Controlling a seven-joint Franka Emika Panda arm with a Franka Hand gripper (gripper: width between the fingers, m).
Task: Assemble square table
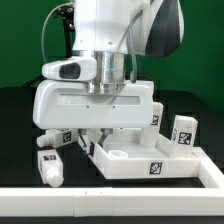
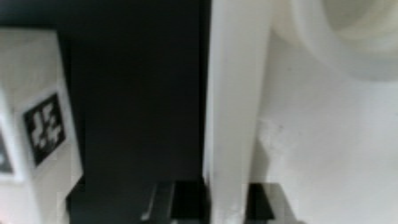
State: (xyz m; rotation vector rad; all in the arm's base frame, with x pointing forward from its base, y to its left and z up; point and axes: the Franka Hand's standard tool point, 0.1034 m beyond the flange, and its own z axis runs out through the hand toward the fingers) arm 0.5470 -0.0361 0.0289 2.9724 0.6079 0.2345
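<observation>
Over the black table (image 1: 15, 125), the gripper (image 1: 100, 140) pinches the tabletop's (image 1: 150, 162) rim.
Exterior view: the gripper sits partway along the tabletop's left side; the tabletop lies at five o'clock in frame, one leg (image 1: 50, 166) at eight o'clock, a second leg (image 1: 186, 130) at three. Wrist view: the fingers (image 2: 175, 205) are closed on the raised rim (image 2: 237, 110), a tagged leg (image 2: 36, 120) near it.

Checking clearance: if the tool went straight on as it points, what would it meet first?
The tabletop: the tool points down and seems closed on its rim wall, so that wall comes first. How much depth is left beneath is unclear.
</observation>
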